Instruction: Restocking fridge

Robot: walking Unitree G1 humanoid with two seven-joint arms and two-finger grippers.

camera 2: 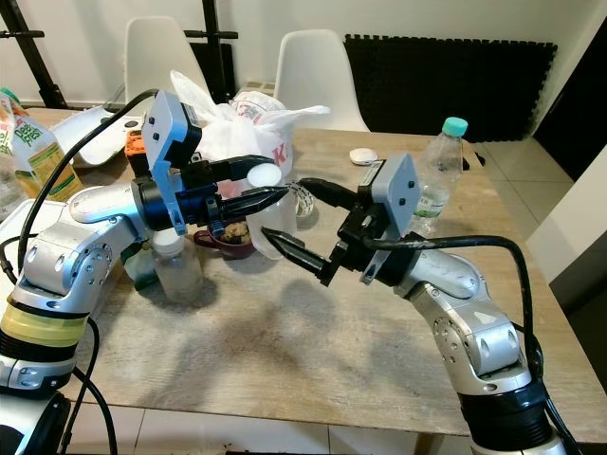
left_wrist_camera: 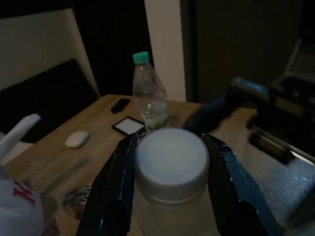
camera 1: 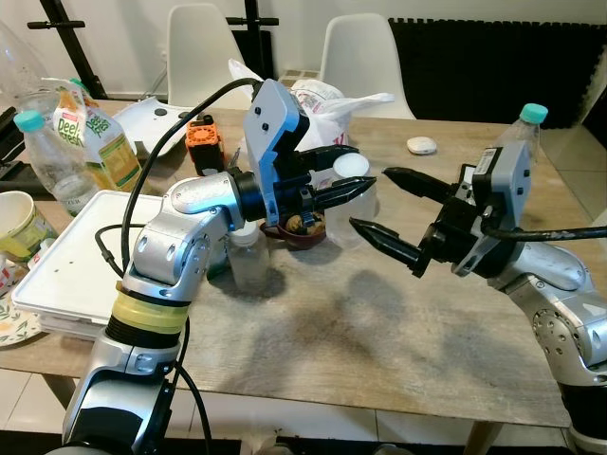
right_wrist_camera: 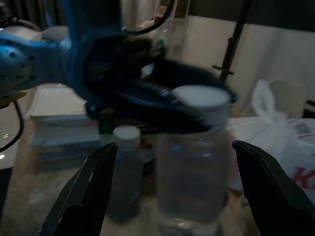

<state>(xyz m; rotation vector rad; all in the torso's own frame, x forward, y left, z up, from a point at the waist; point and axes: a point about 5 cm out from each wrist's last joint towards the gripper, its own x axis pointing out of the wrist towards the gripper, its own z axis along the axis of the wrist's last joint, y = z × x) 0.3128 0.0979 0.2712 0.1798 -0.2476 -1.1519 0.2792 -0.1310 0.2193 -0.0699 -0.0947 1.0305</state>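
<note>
Two grippers were in view — the left gripper [camera 1: 356,185] and right gripper [camera 1: 379,204]. Between the left one's fingers sat one jar [left_wrist_camera: 171,169]. Two chairs [camera 1: 356,52], two teal-capped bottles [camera 1: 520,137], one small bottle [camera 1: 247,256] — and two juice cartons [camera 1: 106,142].

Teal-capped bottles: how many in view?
2. One teal-capped bottle stands at the table's far right, behind the right gripper. The other stands at the far left, beside the juice carton. The clutter could hide more.

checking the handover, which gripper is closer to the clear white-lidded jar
Left. The left gripper is closed around the jar just under its lid. The right gripper is open, its fingers either side of the jar, not touching.
</note>
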